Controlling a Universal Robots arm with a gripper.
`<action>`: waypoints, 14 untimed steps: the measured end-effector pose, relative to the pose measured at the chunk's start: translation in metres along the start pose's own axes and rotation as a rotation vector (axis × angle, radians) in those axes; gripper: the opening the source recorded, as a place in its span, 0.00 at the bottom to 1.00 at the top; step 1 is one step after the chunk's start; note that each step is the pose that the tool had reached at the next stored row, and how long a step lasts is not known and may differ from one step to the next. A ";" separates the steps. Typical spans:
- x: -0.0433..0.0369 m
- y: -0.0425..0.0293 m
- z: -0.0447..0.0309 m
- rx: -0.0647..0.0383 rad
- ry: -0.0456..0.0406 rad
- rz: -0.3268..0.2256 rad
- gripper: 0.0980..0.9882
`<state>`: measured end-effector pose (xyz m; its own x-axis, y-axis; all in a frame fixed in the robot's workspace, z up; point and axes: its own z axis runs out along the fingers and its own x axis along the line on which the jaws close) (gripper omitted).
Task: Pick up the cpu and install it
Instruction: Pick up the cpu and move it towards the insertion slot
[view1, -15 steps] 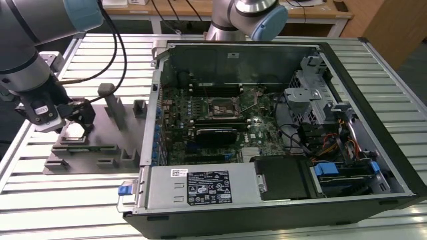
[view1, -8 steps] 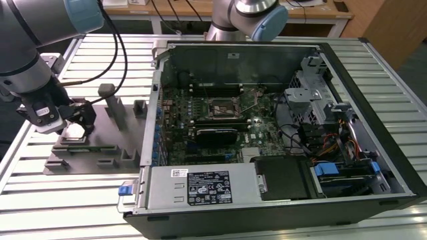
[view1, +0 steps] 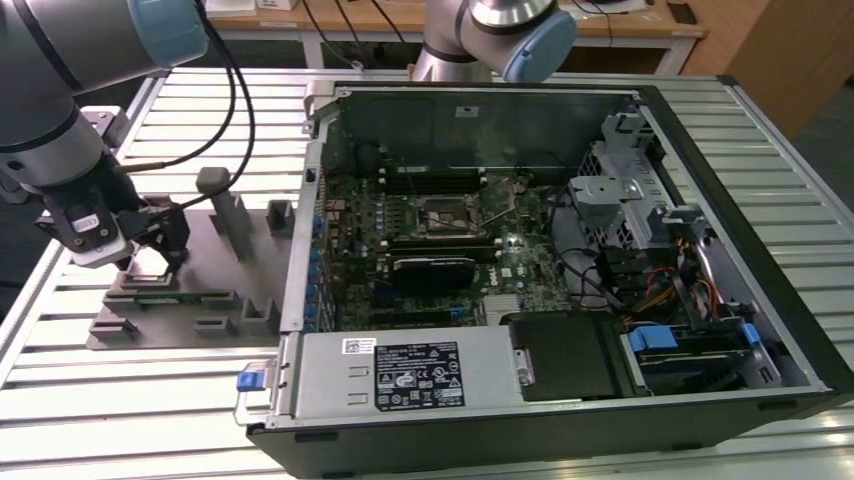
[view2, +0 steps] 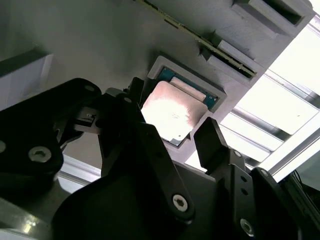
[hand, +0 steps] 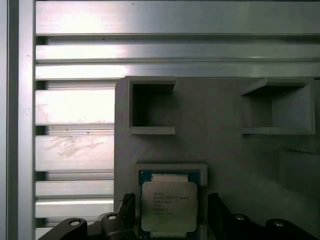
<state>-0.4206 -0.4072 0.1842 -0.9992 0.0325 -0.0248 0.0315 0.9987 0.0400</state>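
Slatted metal table with a grey fixture — the cpu lies in its recess, gripper fingers spread on either side of it

The exterior view is lit evenly, and soft shadows are kept inside the computer case. In the second wrist view the cpu is washed out by glare on its top plate, and the table slats are overexposed. In the first wrist view the pockets of the fixture are shadowed.
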 end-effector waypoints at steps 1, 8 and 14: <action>0.0000 0.0000 0.0000 0.000 -0.0001 0.000 0.65; 0.0000 0.0000 0.0001 0.000 0.0001 0.000 0.50; 0.0000 0.0000 -0.0002 0.000 -0.0001 0.000 0.50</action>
<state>-0.4206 -0.4071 0.1844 -0.9992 0.0325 -0.0249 0.0315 0.9987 0.0401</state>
